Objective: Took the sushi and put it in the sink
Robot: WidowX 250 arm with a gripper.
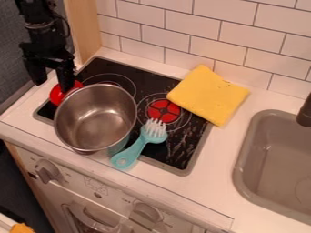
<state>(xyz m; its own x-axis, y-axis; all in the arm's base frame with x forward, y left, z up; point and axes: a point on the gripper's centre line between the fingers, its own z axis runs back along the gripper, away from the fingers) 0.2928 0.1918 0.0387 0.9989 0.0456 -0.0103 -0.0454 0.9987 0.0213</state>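
The likeliest sushi [56, 95] is the rounded red item at the left edge of the stovetop [155, 160], though I cannot confirm its identity. It sits just below the end effector [52, 88], slightly toward the camera view's right, with one finger overlapping it in the picture; whether they touch, I cannot tell. The end effector is released: its two fingers stand apart, with nothing visibly gripped between them.

The sushi's long axis is uncertain because the steel saucepan [96, 119] stands right beside it and cuts across its outline. The next move probably calls for a small shift to bring the fingers astride the red shape, then a close and a lift high enough to clear the saucepan wall. Coming down too far over could catch that rim.

The sink [242, 157] lies well apart, on the right of the worktop [213, 182], so the carry would pass over the saucepan, the teal brush [138, 146] and perhaps the folded yellow cloth [208, 94].

As for writing, small marks run along the control panel [91, 181] near the knobs, but I can read no word or label there.
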